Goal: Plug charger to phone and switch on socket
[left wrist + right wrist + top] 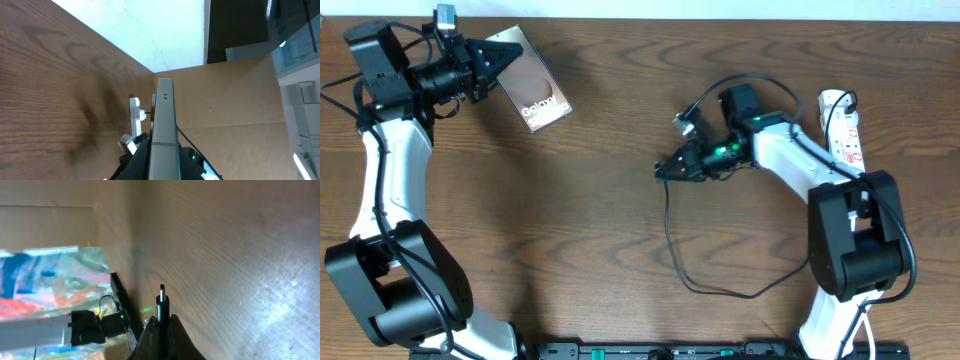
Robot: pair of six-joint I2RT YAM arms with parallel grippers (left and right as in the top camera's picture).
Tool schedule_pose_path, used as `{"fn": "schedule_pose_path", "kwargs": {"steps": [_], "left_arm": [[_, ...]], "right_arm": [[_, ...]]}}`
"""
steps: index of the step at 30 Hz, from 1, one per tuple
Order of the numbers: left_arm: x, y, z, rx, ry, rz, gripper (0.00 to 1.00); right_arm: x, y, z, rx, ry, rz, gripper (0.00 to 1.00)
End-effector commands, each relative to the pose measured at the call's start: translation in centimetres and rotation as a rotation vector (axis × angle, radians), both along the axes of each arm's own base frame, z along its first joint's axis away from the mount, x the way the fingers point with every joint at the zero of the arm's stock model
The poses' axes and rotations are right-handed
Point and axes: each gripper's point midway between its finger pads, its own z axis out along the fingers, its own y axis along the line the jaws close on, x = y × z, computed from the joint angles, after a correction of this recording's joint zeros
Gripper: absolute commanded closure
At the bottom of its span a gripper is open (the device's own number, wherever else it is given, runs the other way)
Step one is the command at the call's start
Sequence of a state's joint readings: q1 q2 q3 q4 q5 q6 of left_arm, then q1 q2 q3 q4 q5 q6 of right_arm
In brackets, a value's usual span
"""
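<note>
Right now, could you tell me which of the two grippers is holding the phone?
The left gripper, shut on one end of the phone; the right gripper instead pinches the charger by its plug tip.

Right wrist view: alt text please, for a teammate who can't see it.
The right gripper, shut, holds the charger with its small plug tip sticking out beyond it, over the wooden table. The glossy phone shows blurred at left.
</note>
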State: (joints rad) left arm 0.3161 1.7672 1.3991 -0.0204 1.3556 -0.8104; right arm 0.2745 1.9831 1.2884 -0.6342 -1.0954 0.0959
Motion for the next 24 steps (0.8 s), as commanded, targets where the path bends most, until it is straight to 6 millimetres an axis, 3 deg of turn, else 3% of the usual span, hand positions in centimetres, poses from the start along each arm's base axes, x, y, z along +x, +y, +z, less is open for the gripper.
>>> {"fn": "schedule_pose_path", "kwargs": {"steps": [1,4,13,24], "left_arm": [[-0.4,-0.1,1.3,0.006,-0.041,-0.016,0.92],[-0.4,-0.5,1.3,0.005,-0.041,-0.026,0.93],[-0.4,-2.9,2.5,0.027,-0.137,-0.090,0.93],[-0.1,-6.0,5.3,0.048,-0.301,-0.143,0.93]], "right_arm": [[-0.5,0.7,4.5,0.307,-0.161,0.122,0.98],[-0.9,1.1,7.3,0.487,-0.198,0.170,0.98],[-1.7,4.6,8.4,0.498,-0.128,0.247,0.98],[-1.1,6.8,10.6,0.516,-0.164,0.299,0.98]]}}
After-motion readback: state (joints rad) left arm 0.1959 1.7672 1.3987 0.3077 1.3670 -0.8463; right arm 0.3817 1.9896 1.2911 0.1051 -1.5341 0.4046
